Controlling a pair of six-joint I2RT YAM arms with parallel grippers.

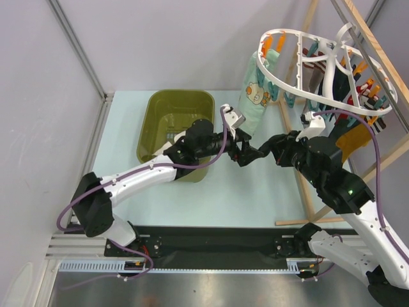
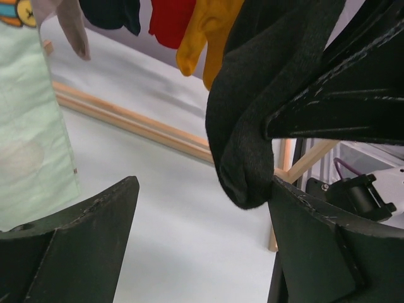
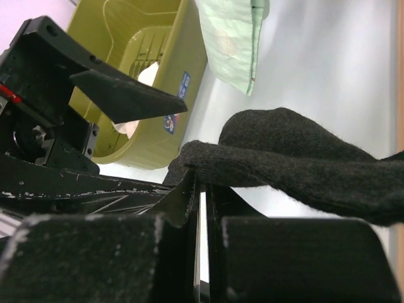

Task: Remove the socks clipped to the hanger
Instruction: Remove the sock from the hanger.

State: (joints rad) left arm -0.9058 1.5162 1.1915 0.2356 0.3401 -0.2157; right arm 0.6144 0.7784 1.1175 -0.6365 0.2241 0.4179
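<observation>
Broadly, the pale tabletop (image 1: 255,198) carries a wooden rack (image 1: 300,221) along its right edge. The white hanger (image 1: 281,32) hangs from that rack above the far right corner, with a mint cartoon-print cloth (image 1: 255,96) and some socks clipped on it. An olive tub (image 1: 181,93) sits toward the far left corner. Over the middle of the tabletop the right fingers (image 3: 183,196) are clenched on a black sock (image 2: 252,126), which looks free of the hanger. Its toe droops between the left fingers (image 2: 95,214), which are spread wide and grip nothing. The risk lies in the hand-over. If the right fingers release before the left ones close, or the left pinch only the toe tip, the sock would likely fall onto the tabletop short of the tub.
</observation>
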